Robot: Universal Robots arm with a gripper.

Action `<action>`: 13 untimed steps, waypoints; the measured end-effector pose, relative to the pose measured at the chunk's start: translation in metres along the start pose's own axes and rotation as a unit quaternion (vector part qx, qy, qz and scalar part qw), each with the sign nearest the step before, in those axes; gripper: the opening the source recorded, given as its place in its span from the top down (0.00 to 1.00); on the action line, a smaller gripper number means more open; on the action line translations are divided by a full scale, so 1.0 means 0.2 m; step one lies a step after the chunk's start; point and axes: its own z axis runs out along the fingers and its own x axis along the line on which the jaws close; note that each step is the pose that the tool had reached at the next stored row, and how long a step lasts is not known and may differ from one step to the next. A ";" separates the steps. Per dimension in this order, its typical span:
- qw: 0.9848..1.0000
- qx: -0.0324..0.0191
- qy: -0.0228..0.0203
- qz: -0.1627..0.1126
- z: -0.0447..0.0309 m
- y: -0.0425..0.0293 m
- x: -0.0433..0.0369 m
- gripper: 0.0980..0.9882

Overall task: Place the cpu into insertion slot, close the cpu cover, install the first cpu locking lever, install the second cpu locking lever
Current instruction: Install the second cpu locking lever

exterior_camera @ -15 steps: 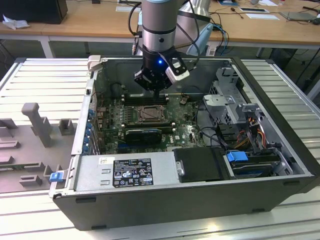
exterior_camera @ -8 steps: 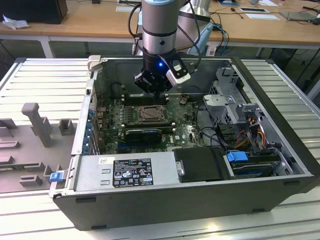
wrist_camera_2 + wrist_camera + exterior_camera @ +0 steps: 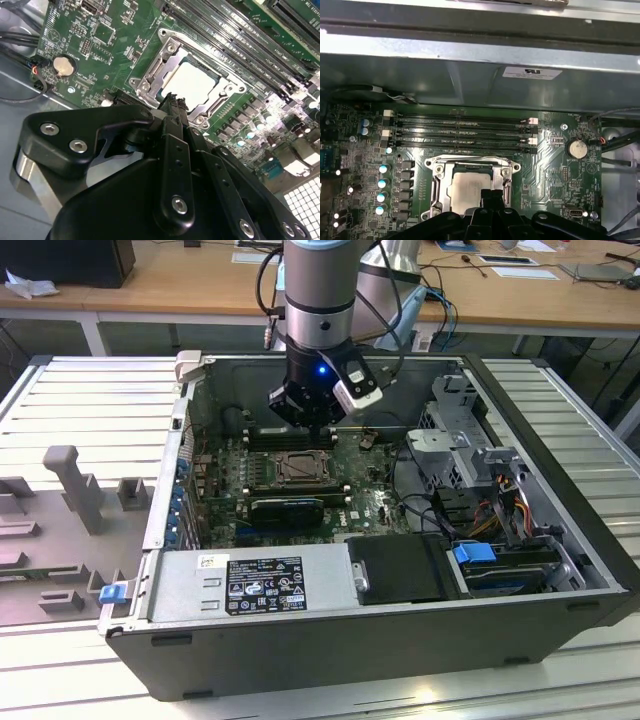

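The cpu (image 3: 194, 81) (image 3: 466, 189) lies flat in the insertion slot (image 3: 298, 468) on the green board, silver top up, hiding the pin field. The cpu cover (image 3: 150, 75) (image 3: 438, 176), a shiny metal frame, lies down around it. My gripper (image 3: 172, 101) (image 3: 492, 194) is shut, its black fingertips together just above the socket's edge, at the rim of the chip. Nothing shows between the fingers. In the exterior view the gripper (image 3: 307, 423) hangs inside the open computer case over the socket. I cannot make out the locking levers.
Long black memory slots (image 3: 460, 132) run beside the socket, toward the case wall (image 3: 470, 65). A coin battery (image 3: 577, 148) sits on the board. A power supply (image 3: 250, 585) and a drive cage (image 3: 470, 440) fill the case's other parts. Grey fixtures (image 3: 70, 480) stand on the exterior view's left.
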 end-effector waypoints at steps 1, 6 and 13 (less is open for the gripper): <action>1.000 0.000 0.000 0.000 0.000 -0.003 0.000 0.99; 1.000 0.000 0.000 0.000 -0.006 -0.067 0.007 0.99; 1.000 -0.006 0.017 0.002 0.003 -0.117 0.003 0.99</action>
